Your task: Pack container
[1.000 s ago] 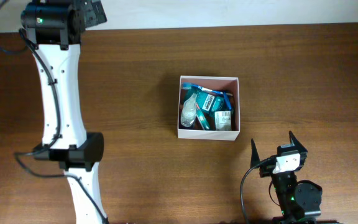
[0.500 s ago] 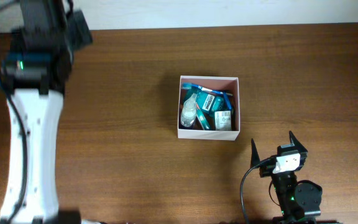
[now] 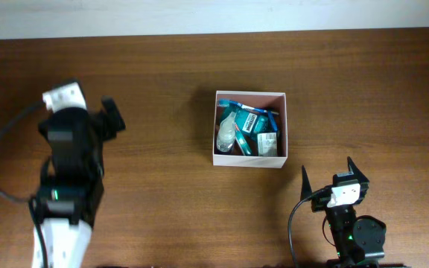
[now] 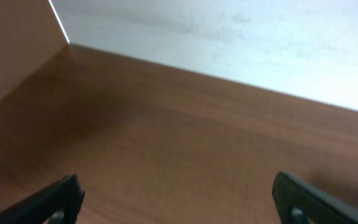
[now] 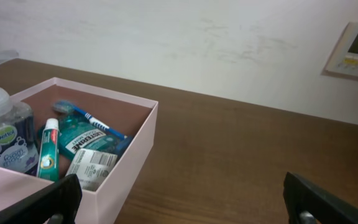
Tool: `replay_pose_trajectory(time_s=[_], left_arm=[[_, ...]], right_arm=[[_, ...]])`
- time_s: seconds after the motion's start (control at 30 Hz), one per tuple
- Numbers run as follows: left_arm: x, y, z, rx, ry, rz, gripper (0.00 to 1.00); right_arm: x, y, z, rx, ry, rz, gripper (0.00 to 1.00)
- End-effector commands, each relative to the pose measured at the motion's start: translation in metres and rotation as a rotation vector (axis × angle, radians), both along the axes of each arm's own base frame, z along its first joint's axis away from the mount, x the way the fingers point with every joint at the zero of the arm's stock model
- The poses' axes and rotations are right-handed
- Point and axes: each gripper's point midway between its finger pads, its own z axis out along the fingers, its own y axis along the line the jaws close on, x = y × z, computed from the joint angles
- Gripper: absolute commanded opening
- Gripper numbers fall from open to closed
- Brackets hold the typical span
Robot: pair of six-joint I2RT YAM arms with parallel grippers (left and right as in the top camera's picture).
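Container (image 3: 249,161) sits approx mid-surface, a bit right of center in overhead view, upright, open top, white walls, pinkish inside. Surface (image 3: 162,71) is brown wood.

Inside the container, packed close together:
- teal mouthwash bottle (image 5: 82,140) lying down
- blue toothbrush (image 5: 91,118) lying across the mouthwash bottle
- toothpaste tube (image 5: 48,151) beside it
- clear pump bottle (image 5: 2,134) w/ blue label, at left side of box
- white printed label/packet (image 5: 93,165) near the front wall; can't tell what it belongs to

Left fingers (image 4: 58,200) spread wide, nothing btwn them, only bare wood and pale wall ahead. Left arm (image 3: 69,160) is at the left of the surface, well apart from the container, a bit blurred in overhead.

Right fingers (image 5: 328,200) also spread wide, nothing held. Right arm base (image 3: 352,231) sits at the near edge, right of center; fingers point past the container's right side, near but not touching. Right wrist view shows the container at left of frame w/ its corner towards the cam.

Beige wall panel w/ small screen (image 5: 353,48) on the wall, upper right.
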Motion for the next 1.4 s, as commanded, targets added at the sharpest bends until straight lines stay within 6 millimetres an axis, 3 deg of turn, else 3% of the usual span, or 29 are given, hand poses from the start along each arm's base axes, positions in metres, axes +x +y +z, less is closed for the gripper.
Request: replay_pose_trajectory(time_s=[0.0,0.1,0.23,0.53,1.37], left_arm=[[-0.026,0.000,-0.008,0.003,-0.074,-0.015,0.99],[-0.041,-0.002,-0.014,0.037,-0.160,-0.046,0.99],[-0.052,-0.024,-0.024,0.211,-0.248,-0.236,0.99],[-0.072,-0.025,-0.056,0.230,-0.358,-0.235,0.99],[-0.107,-0.023,-0.044,0.250,-0.560,-0.230,1.00]], right_arm=[[0.000,0.001,-0.002,0.008,0.002,0.001,0.99],[0.000,0.001,-0.002,0.008,0.002,0.000,0.99],[0.000,0.001,-0.002,0.008,0.002,0.001,0.99],[0.000,0.001,-0.002,0.008,0.002,0.001,0.99],[0.000,0.001,-0.002,0.008,0.002,0.000,0.99]])
